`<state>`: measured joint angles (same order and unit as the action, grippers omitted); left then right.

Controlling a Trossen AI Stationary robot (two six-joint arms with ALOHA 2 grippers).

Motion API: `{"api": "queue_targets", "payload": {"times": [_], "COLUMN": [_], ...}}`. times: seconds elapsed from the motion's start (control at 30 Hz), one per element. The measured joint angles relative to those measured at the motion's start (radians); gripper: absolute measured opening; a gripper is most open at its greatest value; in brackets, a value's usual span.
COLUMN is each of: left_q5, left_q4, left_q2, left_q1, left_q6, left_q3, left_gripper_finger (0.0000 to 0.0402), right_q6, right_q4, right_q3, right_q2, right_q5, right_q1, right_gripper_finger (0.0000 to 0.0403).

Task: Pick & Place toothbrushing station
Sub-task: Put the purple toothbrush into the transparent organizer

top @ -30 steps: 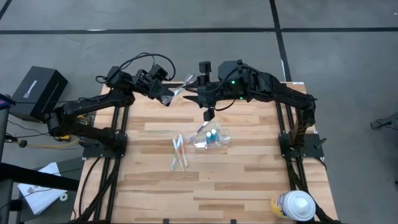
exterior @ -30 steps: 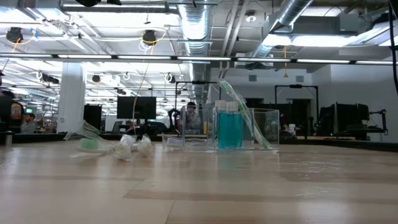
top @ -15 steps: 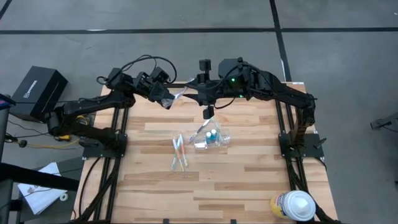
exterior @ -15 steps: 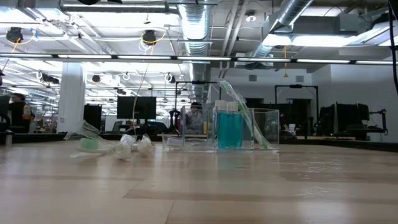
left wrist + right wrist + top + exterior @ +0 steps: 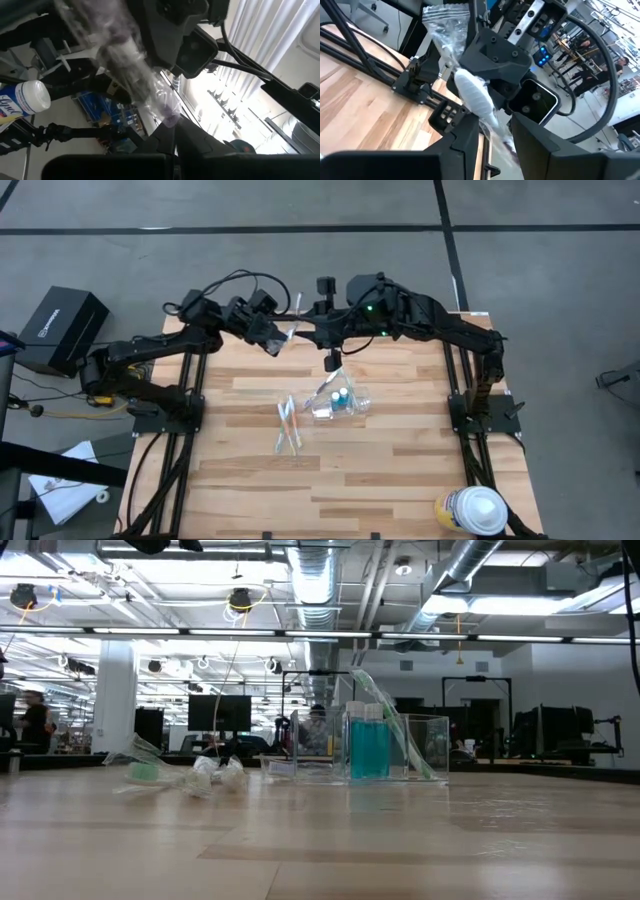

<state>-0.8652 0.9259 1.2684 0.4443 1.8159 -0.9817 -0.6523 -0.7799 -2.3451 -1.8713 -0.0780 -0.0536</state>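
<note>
At the upper middle of the high view, above the table's far edge, the two arms meet. The left gripper (image 5: 276, 340) is clamped tight on one end of a wrapped toothbrush (image 5: 291, 320), a thin brush in crinkled clear plastic. The right gripper (image 5: 308, 332) has its fingers on either side of the other end, partly closed; whether they already pinch it cannot be told. In the right wrist view the wrapped brush (image 5: 470, 95) runs between that arm's two dark fingers (image 5: 465, 137) toward the left gripper beyond.

At the middle of the wooden table (image 5: 400, 470) stands a clear plastic cup (image 5: 340, 402) holding two small bottles of teal liquid with white caps and a leaning green toothbrush (image 5: 390, 730). Just left of the cup lie more wrapped toothbrushes (image 5: 289, 425) on the boards. A white-and-yellow round container (image 5: 470, 510) sits at the lower right corner.
</note>
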Motion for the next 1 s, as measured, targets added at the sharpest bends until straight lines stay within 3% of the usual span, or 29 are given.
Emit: {"api": "queue_targets", "payload": {"times": [0.37,0.6,0.83,1.0], "left_q5": [0.000,0.009,0.019,0.009], "left_q4": [0.013,0.025,0.053,0.109], "left_q2": [-0.001,-0.003,-0.003,-0.003], "left_q1": [0.000,0.001,0.003,0.037], "left_q6": [0.007,0.007,-0.011,-0.066], "left_q3": [0.000,0.000,0.000,0.000], "left_gripper_finger": [0.0000,0.0000,0.0003,0.0028], "right_q6": [0.017,0.014,0.015,0.018], "right_q4": [-0.027,-0.027,0.006,0.002], "right_q3": [0.000,0.000,0.000,-0.001], "right_q2": [0.000,0.000,-0.001,-0.002], "right_q5": [0.003,0.004,-0.004,-0.047], "right_q1": [0.000,0.001,-0.002,-0.018], "right_gripper_finger": [0.0097,0.0012,0.0006,0.0004]}}
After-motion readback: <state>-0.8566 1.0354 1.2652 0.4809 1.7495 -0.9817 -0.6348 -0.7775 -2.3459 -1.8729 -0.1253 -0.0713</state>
